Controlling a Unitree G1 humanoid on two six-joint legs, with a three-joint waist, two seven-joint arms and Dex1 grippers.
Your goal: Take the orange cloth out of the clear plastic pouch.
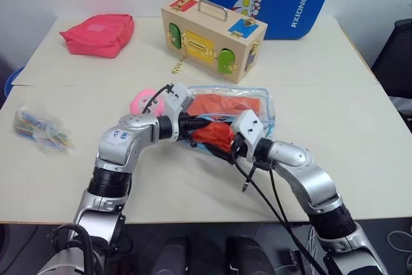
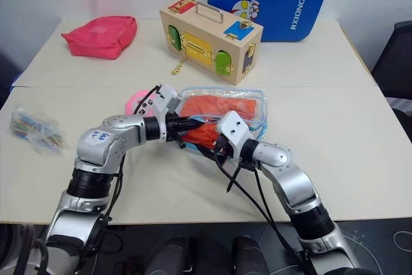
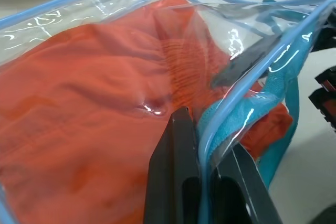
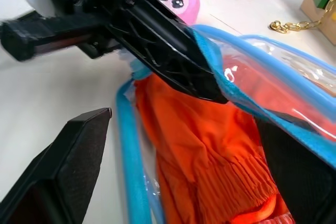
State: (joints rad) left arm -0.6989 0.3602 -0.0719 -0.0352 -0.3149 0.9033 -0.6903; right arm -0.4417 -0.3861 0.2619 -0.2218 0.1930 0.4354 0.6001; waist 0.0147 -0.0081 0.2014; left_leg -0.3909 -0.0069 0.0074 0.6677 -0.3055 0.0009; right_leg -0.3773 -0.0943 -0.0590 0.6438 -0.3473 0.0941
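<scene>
The right gripper (image 4: 173,156), jaws spread wide, straddles the mouth of the clear plastic pouch (image 1: 261,104), where the orange cloth (image 1: 215,134) bulges out: soft, light, best pinched at that bunched fold. The left gripper (image 3: 202,174) is clamped on the pouch's slick blue rim. Beyond the pouch stands a wooden box (image 1: 212,37).

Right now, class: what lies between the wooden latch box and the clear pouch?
Bare tabletop, apart from a gold chain hanging from the wooden latch box toward the clear pouch, in the left eye view.
</scene>
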